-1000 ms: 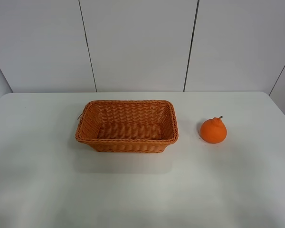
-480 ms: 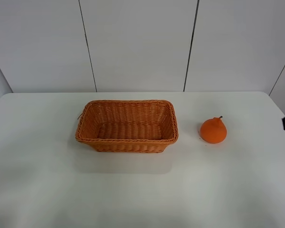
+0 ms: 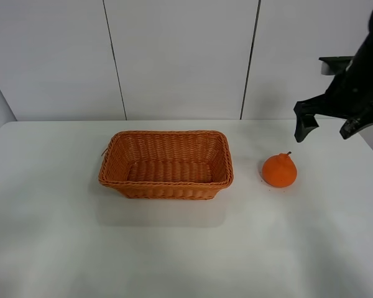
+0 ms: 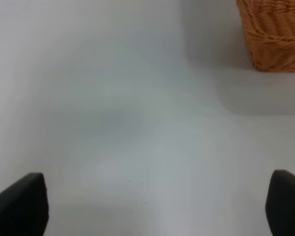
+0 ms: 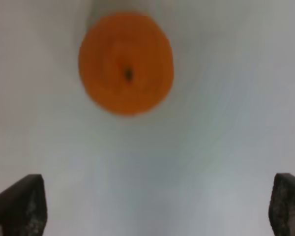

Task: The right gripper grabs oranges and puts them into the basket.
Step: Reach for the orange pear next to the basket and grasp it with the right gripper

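**Desk:** What's cut off in the high view?

**Me:** I only get part of the right arm (image 3: pixel 360 68); it runs out of frame at 2 o'clock. The right gripper (image 3: pixel 324 130) hangs in the air at about 1 o'clock from the orange (image 3: pixel 280 171). It is clear of the fruit, with its fingers spread wide and holding nothing.

**Desk:** And the basket?

**Me:** The basket (image 3: pixel 168 184) sits mid-table (image 3: pixel 174 248), and its woven floor is bare. The orange stands on the table at 3 o'clock from it, near but apart, with the stem up.

**Desk:** Left wrist?

**Me:** I see just 2 dark fingertips (image 4: pixel 19 206) of the left gripper (image 4: pixel 152 204). They are far apart, with only white table between them. Just 1 corner of the basket (image 4: pixel 273 34) shows, cropped by the frame, so I cannot see inside.

**Desk:** Right wrist?

**Me:** It's blurred. I'm looking down on the orange (image 5: pixel 126 63), with a dark stem spot at its centre. It lies ahead of the right gripper (image 5: pixel 152 206), whose 2 tips stand wide apart and touch nothing.
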